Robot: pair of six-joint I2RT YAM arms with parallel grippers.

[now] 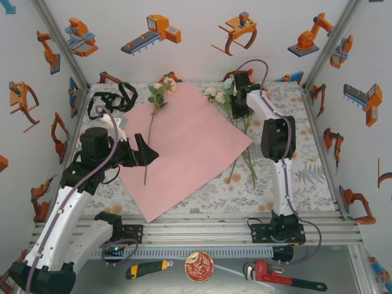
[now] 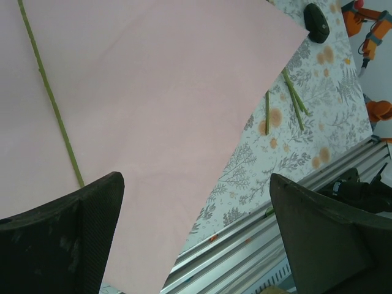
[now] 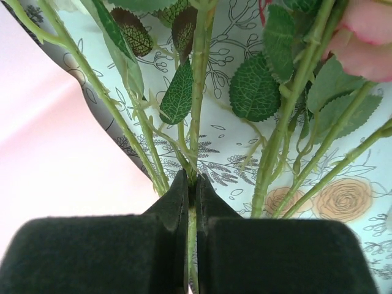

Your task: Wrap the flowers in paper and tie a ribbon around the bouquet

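Observation:
The paper (image 1: pixel 190 147) lies flat in the middle of the table, pink side up. One of the flowers (image 1: pixel 160 92) rests on it, its long stem (image 2: pixel 52 104) running toward my left gripper (image 1: pixel 149 151). That gripper is open and holds nothing; its fingers (image 2: pixel 61 239) hover over the sheet's near-left edge (image 2: pixel 153 92). The other flowers (image 1: pixel 219 97) lie at the sheet's far right corner. My right gripper (image 1: pixel 239 110) is shut on one green stem (image 3: pixel 192 184) among them, beside the paper's edge (image 3: pixel 49 153). The black ribbon (image 1: pixel 113 98) sits in loops at the back left.
Several loose stems (image 1: pixel 245 159) trail off the sheet's right corner onto the floral tablecloth. An aluminium rail (image 1: pixel 202 226) runs along the near edge. In front of it lie a utility knife (image 1: pixel 149 268), a round tin (image 1: pixel 199 266) and a red wrench (image 1: pixel 282 277).

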